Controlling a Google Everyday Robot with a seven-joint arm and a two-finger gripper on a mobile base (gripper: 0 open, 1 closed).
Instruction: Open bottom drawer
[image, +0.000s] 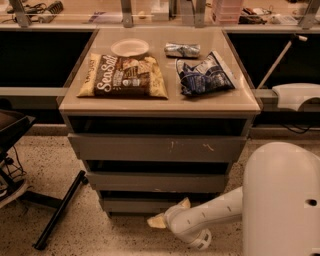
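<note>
A: Where did we have the gripper (170, 212)?
B: Low, near the floor (75, 235), right in front of the bottom drawer (127, 205) and a bit right of the front's centre. The arm (215, 211) reached in from the lower right.
A: Jaws?
B: Apart, nothing between them. We saw two tan fingers (156, 221) splayed. One tip angled up over the drawer face, the other sat lower and to the left, over the floor.
A: Touching the face?
B: We couldn't tell. The upper tip overlapped the front in view, so it could have been contact or a small gap.
A: And the drawer itself?
B: Lowest of three stacked grey fronts, under the middle front (155, 181) and the scratched top front (150, 148). Narrowest one, plain face, no handle. We judged it shut, since no tray was showing.
A: Geometry for the pull?
B: The front's long axis ran left-right, level with the floor. It lay just behind the jaws, away from the camera. With no handle, we figured the only purchase was its top edge, at the dark gap under the middle front. Hook a finger there, then pull straight toward the camera, square to the long axis.
A: Risk?
B: An off-centre hook could rack the drawer. The jaws also looked tilted against that edge, so we judged the wrist needed squaring first.
</note>
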